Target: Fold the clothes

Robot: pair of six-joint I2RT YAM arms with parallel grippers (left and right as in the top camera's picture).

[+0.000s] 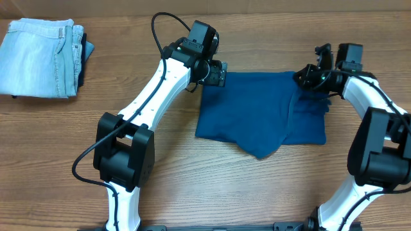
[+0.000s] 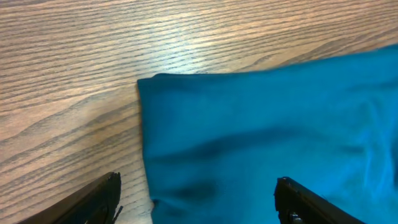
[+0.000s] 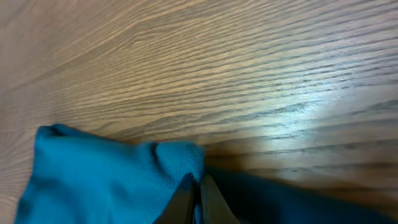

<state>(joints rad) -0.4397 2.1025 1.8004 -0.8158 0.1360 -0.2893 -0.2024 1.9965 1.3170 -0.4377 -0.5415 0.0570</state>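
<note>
The clothes (image 1: 257, 112), a deep teal-blue shirt, lie partly folded on the wooden table between my two arms. My left gripper (image 1: 215, 74) hovers over the shirt's far left corner. In the left wrist view the left gripper (image 2: 198, 186) is open: one finger is over bare wood, the other over the clothes (image 2: 267, 124), and nothing is pinched. My right gripper (image 1: 308, 77) is at the shirt's far right corner. The right wrist view shows it (image 3: 199, 183) shut on a raised fold of the clothes (image 3: 99, 174).
Folded pale blue jeans (image 1: 42, 58) lie at the table's far left corner, well away from both arms. Bare wood (image 1: 270, 186) runs along the front edge below the shirt.
</note>
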